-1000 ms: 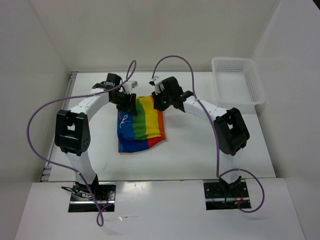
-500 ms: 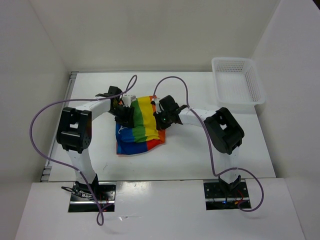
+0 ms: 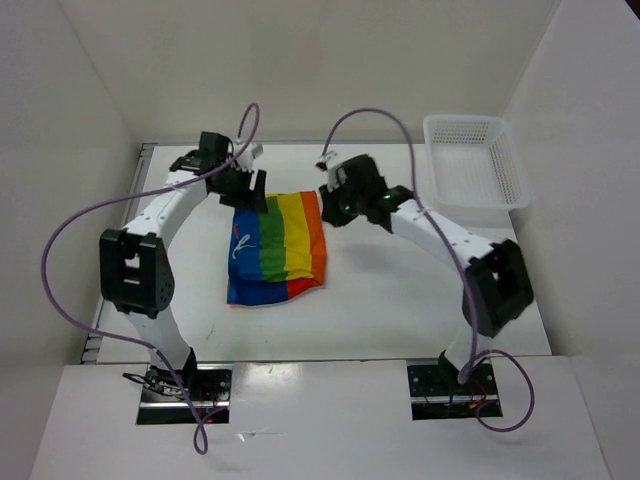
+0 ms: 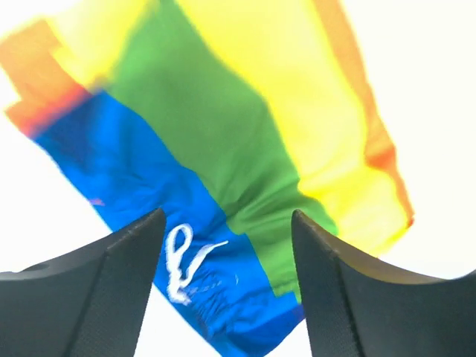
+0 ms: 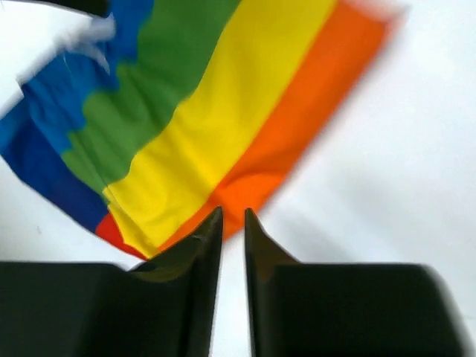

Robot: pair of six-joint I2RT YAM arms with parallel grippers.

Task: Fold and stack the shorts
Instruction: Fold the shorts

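The rainbow-striped shorts (image 3: 277, 248) lie folded on the white table, blue side left, orange side right, with the white drawstring (image 3: 243, 238) on the blue stripe. My left gripper (image 3: 246, 192) hovers over their far left corner. In the left wrist view it (image 4: 227, 216) is open and empty, with the shorts (image 4: 245, 134) and drawstring (image 4: 178, 264) below. My right gripper (image 3: 336, 207) hovers just past the far right corner. In the right wrist view it (image 5: 233, 211) is shut to a thin gap with nothing in it, above the orange edge of the shorts (image 5: 223, 111).
A white mesh basket (image 3: 465, 121) stands at the back right corner of the table. White walls close in the table at the left, back and right. Purple cables loop above both arms.
Both grippers have risen and pulled back toward the far side, off the shorts. The shorts now lie flatter and have shifted slightly left.
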